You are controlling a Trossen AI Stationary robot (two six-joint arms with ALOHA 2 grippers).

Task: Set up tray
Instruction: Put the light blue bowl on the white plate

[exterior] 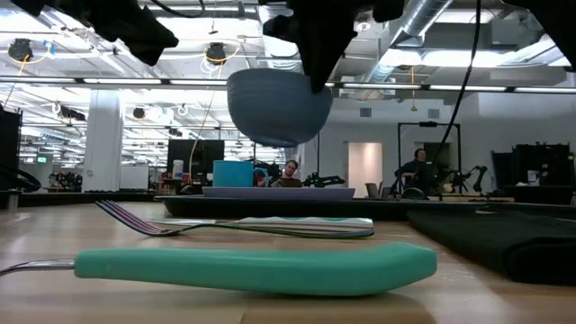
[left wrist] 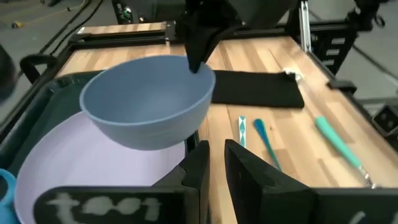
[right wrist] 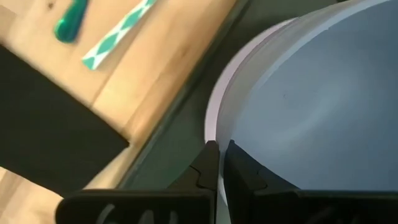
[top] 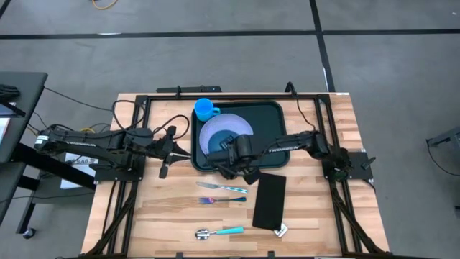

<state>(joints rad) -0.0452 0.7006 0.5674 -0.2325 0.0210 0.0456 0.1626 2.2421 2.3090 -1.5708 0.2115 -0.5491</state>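
On the wooden slat table (top: pixel 172 208) in a large lab hall, the right gripper (top: pixel 228 160) pinches a blue bowl's (left wrist: pixel 149 109) rim above the plate (left wrist: pixel 74 162) in the green tray (top: pixel 277 119), while the left gripper (top: pixel 167 147) waits nearly closed, empty, beside it.

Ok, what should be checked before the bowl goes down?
1. Grip: the right gripper has its jaws shut on the bowl at the rim: ok.
2. Bowl off the surface: the low view shows it in the air: ok.
3. Landing spot: the plate lies in the tray, bare under the bowl: ok.
4. Cup: stands at the tray's far corner, apart from the bowl: ok.
5. Left gripper: waits by the tray's left edge, close to the bowl; enough room: cannot tell.
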